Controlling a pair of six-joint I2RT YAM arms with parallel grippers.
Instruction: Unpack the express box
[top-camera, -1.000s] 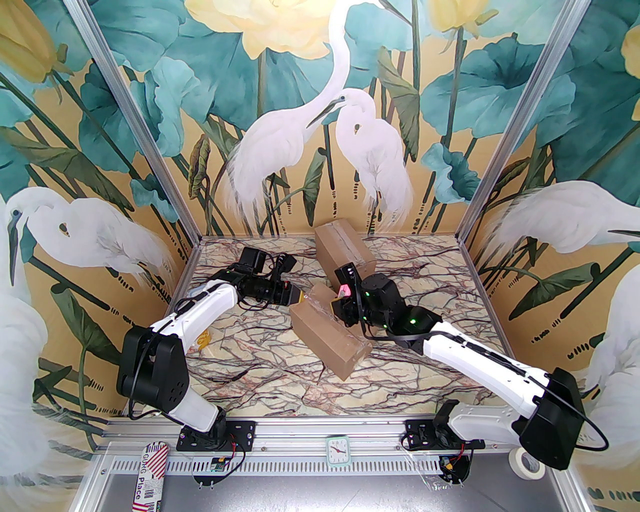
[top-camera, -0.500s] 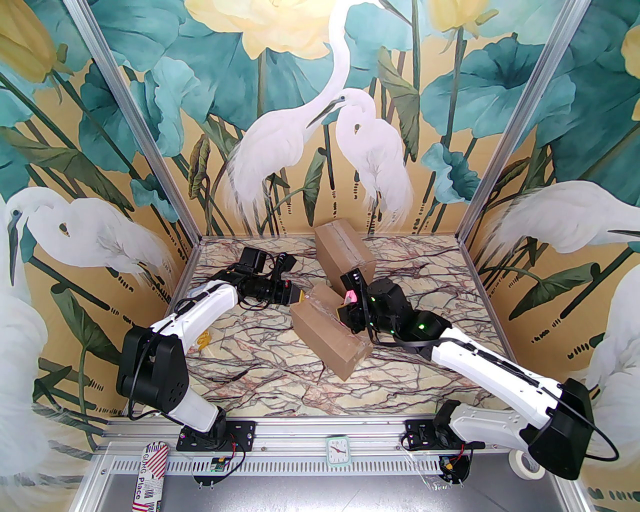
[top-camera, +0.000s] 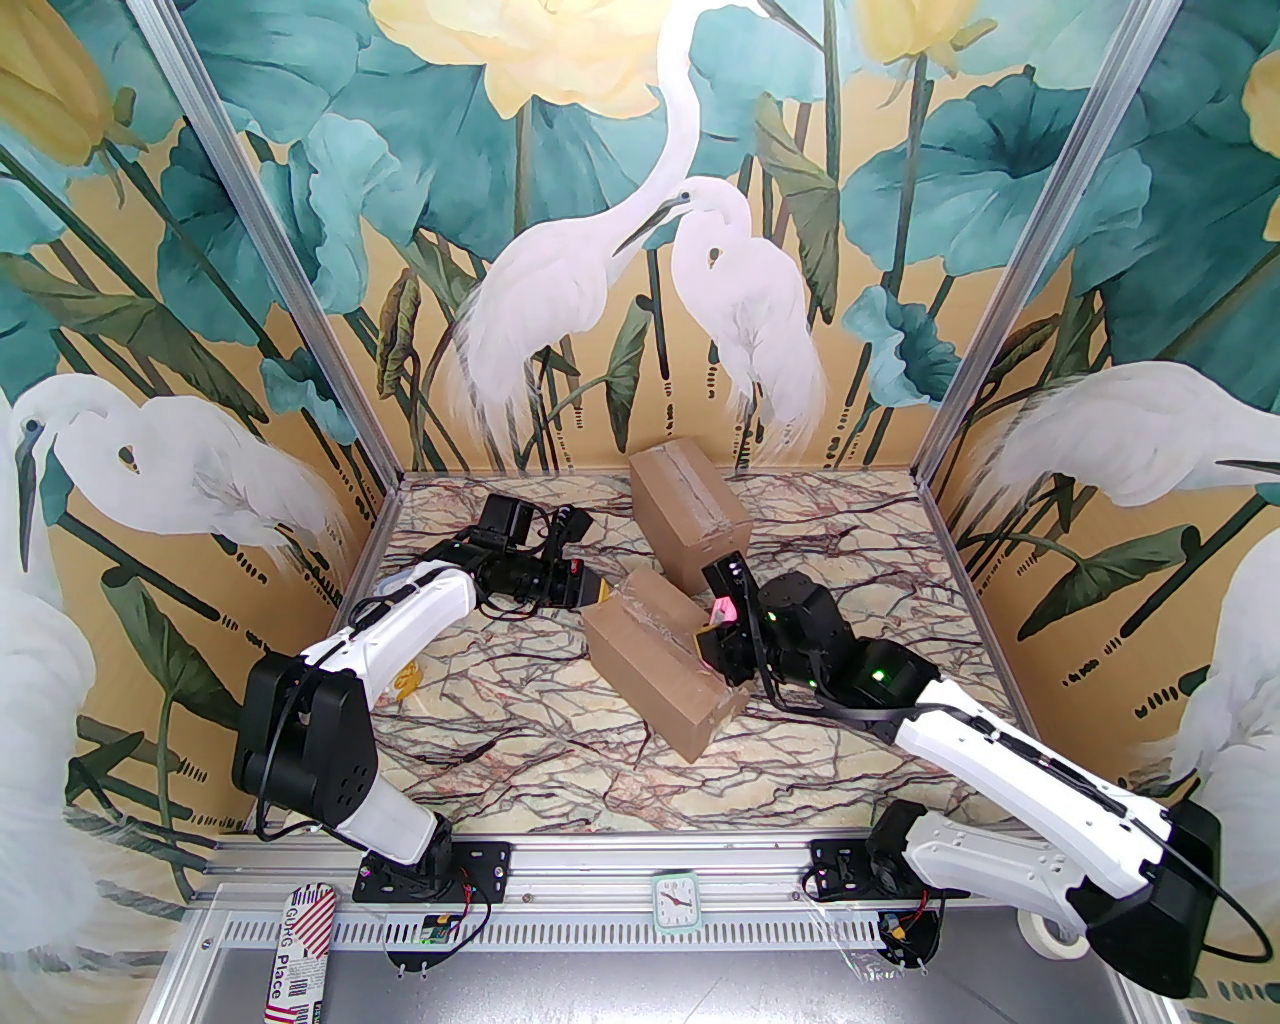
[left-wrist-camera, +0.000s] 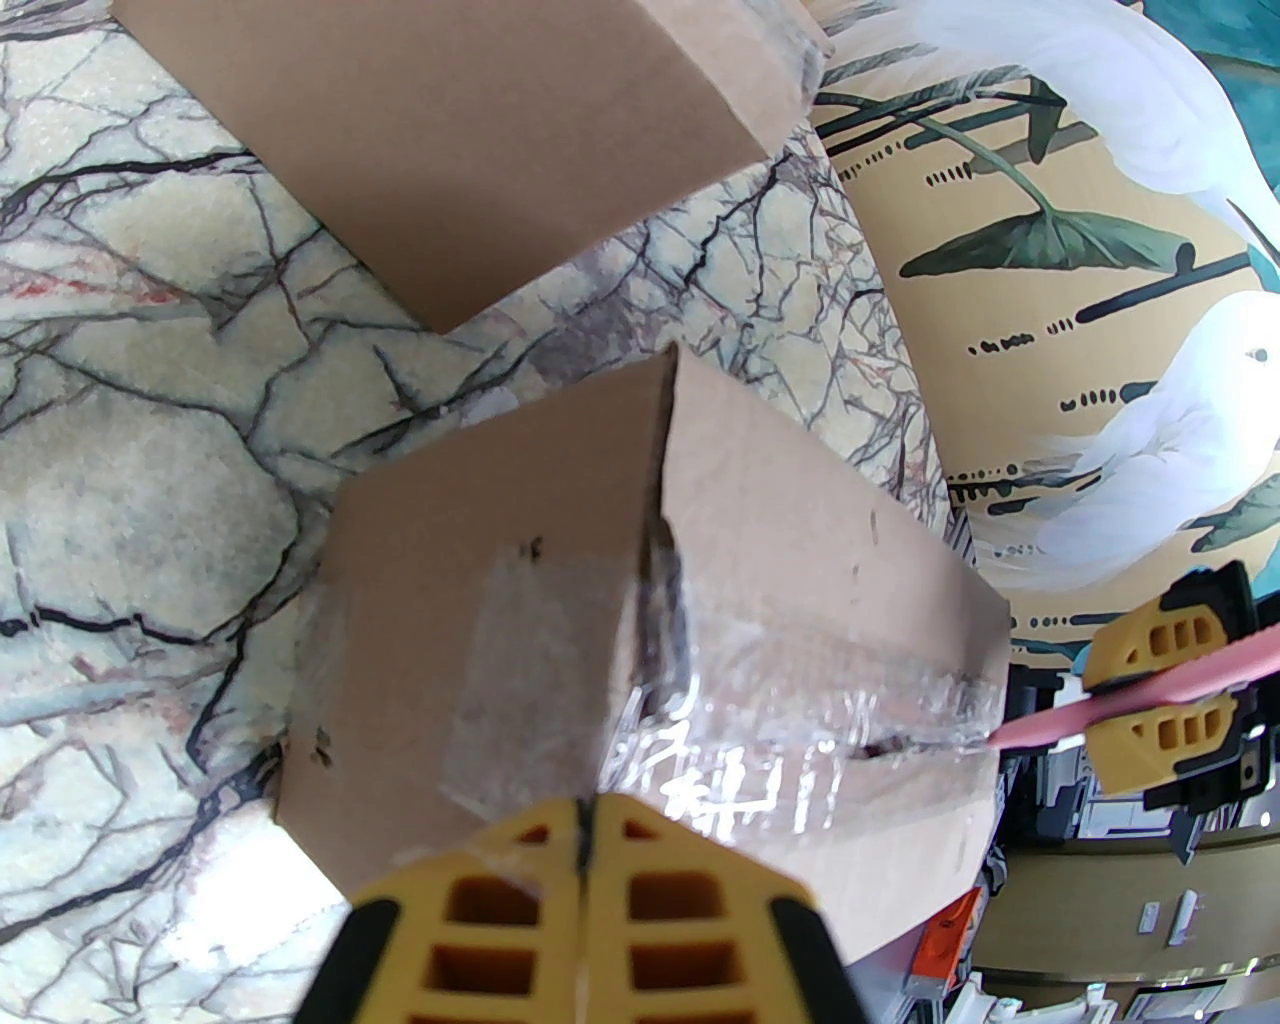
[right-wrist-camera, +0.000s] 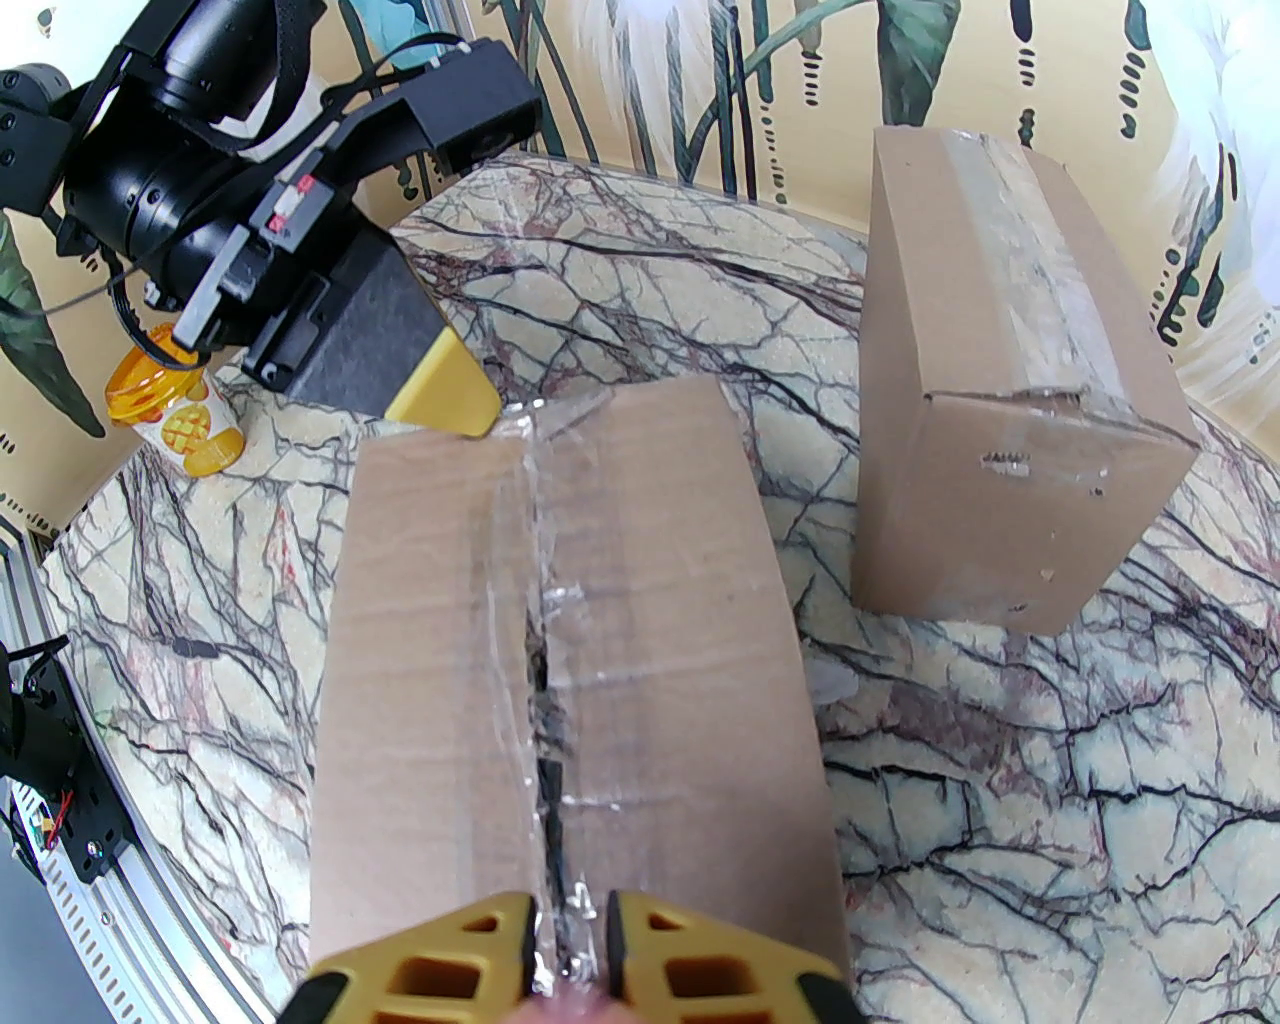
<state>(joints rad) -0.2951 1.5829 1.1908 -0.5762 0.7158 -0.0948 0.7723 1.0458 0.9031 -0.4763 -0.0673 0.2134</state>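
Two cardboard boxes on the marble bench (top-camera: 500, 720), both with flaps down and contents hidden. Express box (top-camera: 655, 665) lying slantwise at mid-bench, clear tape (right-wrist-camera: 560, 600) wrinkled along the top seam, a dark slit (right-wrist-camera: 545, 700) already open along part of that seam. Nothing to be made out through it. Second box (top-camera: 690, 505) just behind, apart from the first, with tape across top and end.

Left hand (top-camera: 600, 592) at the far-left end of the express box, yellow fingers (left-wrist-camera: 520, 835) pressed flat together with no gap, tips against the taped end face. Tape pinched there or not: impossible to tell, though the fingertips are in plain view above the lower edge of the left wrist view.

Right hand (top-camera: 710, 635) over the top of the express box toward its other end, closed tight on a thin pink blade (left-wrist-camera: 1060, 722). From the left wrist camera, blade clamped between the two yellow fingers, tip at the taped seam by the box's edge. From the right wrist camera, a narrow gap between the fingers, the blade itself hardly visible at the bottom edge.

Small yellow cup (right-wrist-camera: 185, 425) with an orange lid at the left side of the bench, partly behind the left arm. Contents not readable.
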